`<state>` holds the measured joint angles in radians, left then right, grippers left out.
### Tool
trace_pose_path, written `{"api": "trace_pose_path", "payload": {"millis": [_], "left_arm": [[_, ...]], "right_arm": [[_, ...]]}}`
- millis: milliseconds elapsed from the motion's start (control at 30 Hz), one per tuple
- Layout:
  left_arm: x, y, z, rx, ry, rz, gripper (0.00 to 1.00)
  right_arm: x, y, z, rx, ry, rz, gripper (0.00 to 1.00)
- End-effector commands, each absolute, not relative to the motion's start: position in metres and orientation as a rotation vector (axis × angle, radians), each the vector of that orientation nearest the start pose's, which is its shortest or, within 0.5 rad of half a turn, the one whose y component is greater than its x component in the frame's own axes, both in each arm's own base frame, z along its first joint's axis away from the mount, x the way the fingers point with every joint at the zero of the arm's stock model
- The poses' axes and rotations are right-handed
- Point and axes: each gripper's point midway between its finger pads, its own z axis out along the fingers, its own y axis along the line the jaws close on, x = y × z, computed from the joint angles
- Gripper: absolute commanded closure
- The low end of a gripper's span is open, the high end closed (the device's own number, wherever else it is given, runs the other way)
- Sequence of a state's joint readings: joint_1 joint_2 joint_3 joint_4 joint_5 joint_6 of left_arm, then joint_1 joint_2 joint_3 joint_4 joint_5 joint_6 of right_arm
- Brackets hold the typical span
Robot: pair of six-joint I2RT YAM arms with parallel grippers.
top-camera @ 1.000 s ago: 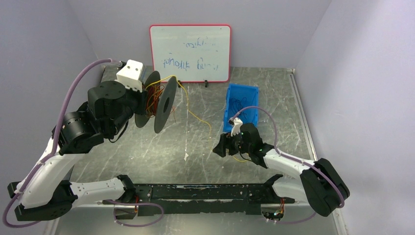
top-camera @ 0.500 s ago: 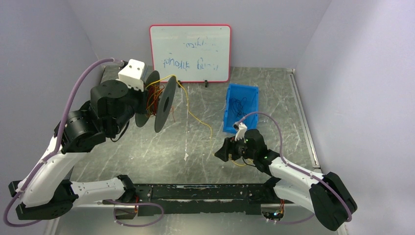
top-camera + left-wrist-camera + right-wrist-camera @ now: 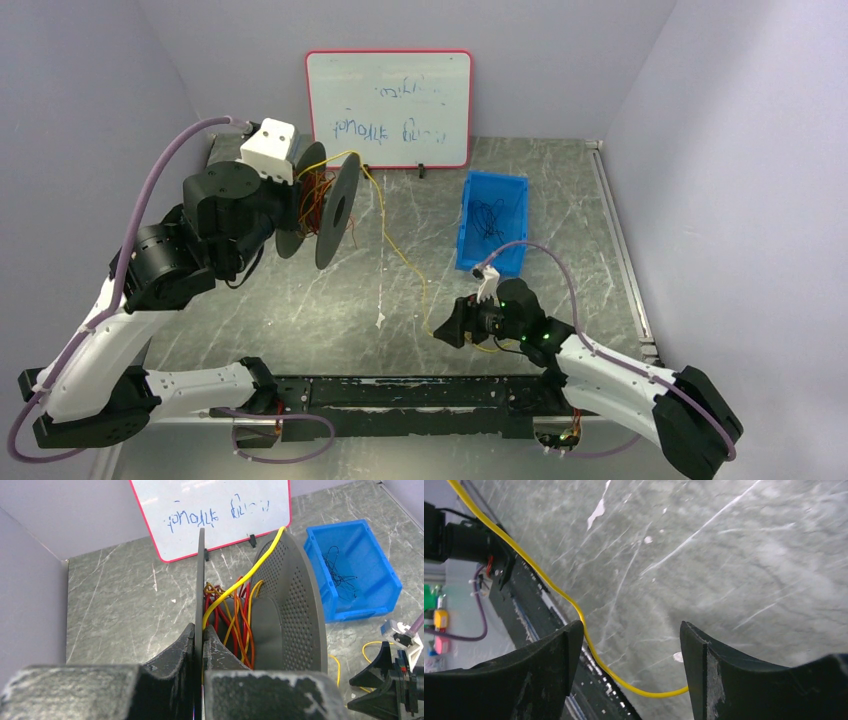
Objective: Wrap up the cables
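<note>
My left gripper (image 3: pixel 202 635) is shut on the near flange of a grey spool (image 3: pixel 338 212), held up at the back left. Red, orange and yellow cables (image 3: pixel 240 615) are wound on its core. One yellow cable (image 3: pixel 400 255) runs from the spool's top down across the table to my right gripper (image 3: pixel 447 325). In the right wrist view the right gripper (image 3: pixel 631 630) is open, and the yellow cable (image 3: pixel 569 597) loops loosely between its fingers just above the table.
A blue bin (image 3: pixel 492 220) with thin black wires stands at the back right. A red-framed whiteboard (image 3: pixel 389 108) leans on the back wall. A black rail (image 3: pixel 420 392) runs along the near edge, close under the right gripper.
My right arm has drawn back toward the near edge, pulling the yellow cable straighter across the table. The left arm and spool have barely moved.
</note>
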<state>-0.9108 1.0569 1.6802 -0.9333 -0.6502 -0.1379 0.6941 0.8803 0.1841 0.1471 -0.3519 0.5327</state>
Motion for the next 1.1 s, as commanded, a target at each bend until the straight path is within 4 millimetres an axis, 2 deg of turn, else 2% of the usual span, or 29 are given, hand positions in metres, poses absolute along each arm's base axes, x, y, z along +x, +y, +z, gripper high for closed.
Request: {"api": "trace_pose_path", "payload": {"millis": [0, 300, 633, 867, 1067], "left_arm": [[0.234, -0.127, 0.460, 0.177, 1.711, -0.172, 0.93], [0.243, -0.126, 0.447, 0.170, 1.728, -0.096, 0.93], [0.250, -0.131, 0.436, 0.172, 1.740, -0.091, 0.93], [0.254, -0.133, 0.433, 0.176, 1.747, -0.089, 0.93], [0.257, -0.134, 0.431, 0.176, 1.753, -0.091, 0.93]], "right_arm": [[0.126, 0.229, 0.050, -0.402, 2.278, 1.104, 0.26], [0.109, 0.230, 0.054, -0.437, 2.292, 1.091, 0.25], [0.101, 0.236, 0.084, -0.469, 2.192, 1.196, 0.22], [0.092, 0.236, 0.073, -0.494, 2.226, 1.221, 0.21], [0.094, 0.235, 0.065, -0.476, 2.251, 1.198, 0.24]]}}
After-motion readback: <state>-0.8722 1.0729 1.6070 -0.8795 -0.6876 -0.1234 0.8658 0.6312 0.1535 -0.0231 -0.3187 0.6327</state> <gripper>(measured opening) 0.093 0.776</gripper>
